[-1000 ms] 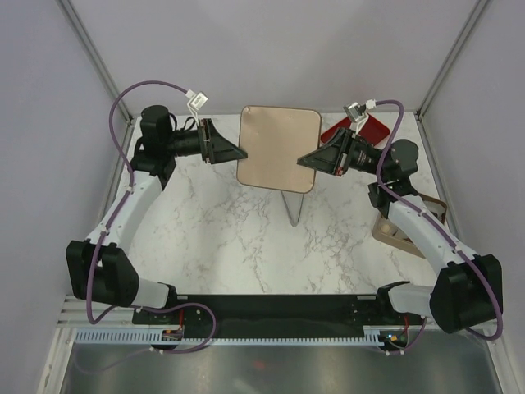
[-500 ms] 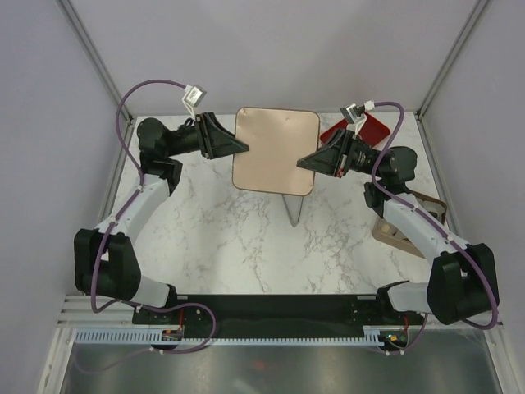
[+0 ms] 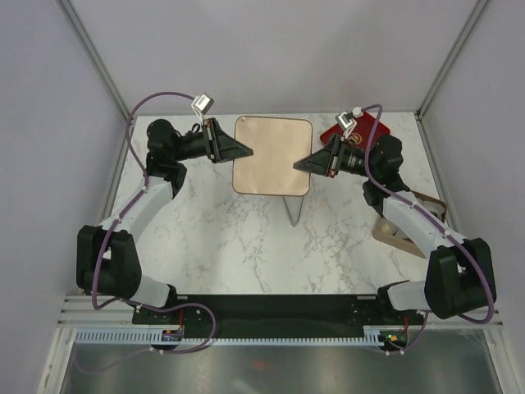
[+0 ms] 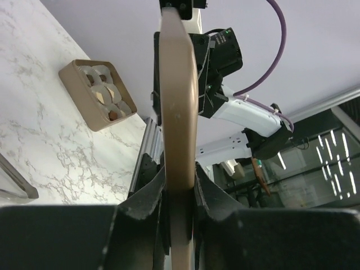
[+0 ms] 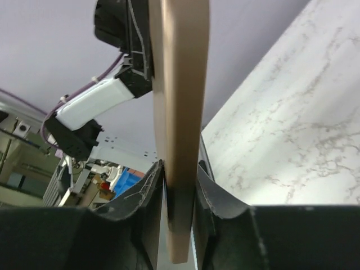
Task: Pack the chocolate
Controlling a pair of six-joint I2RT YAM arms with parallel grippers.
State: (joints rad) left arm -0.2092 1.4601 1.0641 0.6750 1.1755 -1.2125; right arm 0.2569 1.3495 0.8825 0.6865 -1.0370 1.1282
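Observation:
A flat tan rose-gold lid (image 3: 272, 156) hangs level in the air over the back of the table, held at its left edge. My left gripper (image 3: 244, 152) is shut on its left edge and my right gripper (image 3: 300, 164) is opening to let go of its right edge. The lid (image 4: 179, 112) shows edge-on in the left wrist view between my left gripper's (image 4: 180, 194) jaws, and likewise (image 5: 180, 84) in my right gripper (image 5: 180, 185). The chocolate (image 4: 104, 90), cream-white lumps with one brown, sits in an open tan box (image 4: 76, 90) on the table. In the top view that box (image 3: 392, 234) is mostly hidden by my right arm.
A red tray (image 3: 365, 127) lies at the back right behind my right wrist. A thin V-shaped metal stand (image 3: 294, 209) stands below the lid near the table's middle. The table is white marble (image 3: 221, 238) with walls on three sides.
Both arms have kept the lid in about the same place, and it now hangs slightly lower and smaller in view. My left gripper has shut on the lid, and my right gripper has begun to open.

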